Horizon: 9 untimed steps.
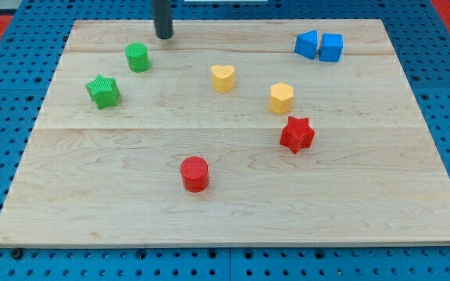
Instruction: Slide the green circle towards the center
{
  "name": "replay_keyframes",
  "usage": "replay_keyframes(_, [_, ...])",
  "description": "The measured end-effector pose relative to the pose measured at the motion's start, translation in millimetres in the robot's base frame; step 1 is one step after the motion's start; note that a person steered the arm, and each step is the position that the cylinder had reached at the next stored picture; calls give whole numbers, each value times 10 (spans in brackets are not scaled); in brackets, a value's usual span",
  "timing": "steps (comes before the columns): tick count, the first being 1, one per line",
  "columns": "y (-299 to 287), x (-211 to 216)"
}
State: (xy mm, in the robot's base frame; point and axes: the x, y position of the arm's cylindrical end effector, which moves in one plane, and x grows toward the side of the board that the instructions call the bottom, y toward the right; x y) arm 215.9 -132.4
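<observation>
Green circle (137,57) sits at the surface (233,203) upper left, green star (103,90) just below-left. We count two green, two yellow (heart (223,78), hexagon (281,97)), two red (star (296,133), cylinder (194,173)), two blue (319,46) touching. No fingers; our tip (164,36) is up-right of the circle, apart, holding nothing.

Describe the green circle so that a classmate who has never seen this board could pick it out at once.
Start at the wooden board and go to its corner at the view's top left, where two green blocks sit. The green circle is the upper one, down and left of my tip. Its neighbour, the green star, has points; the circle is a plain round cylinder.
</observation>
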Motion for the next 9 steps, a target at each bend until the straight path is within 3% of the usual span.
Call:
replay_keyframes(1, [-249, 105])
replay_keyframes(6, [-182, 1317])
replay_keyframes(8, [-39, 1423])
replay_keyframes(9, [-387, 1061])
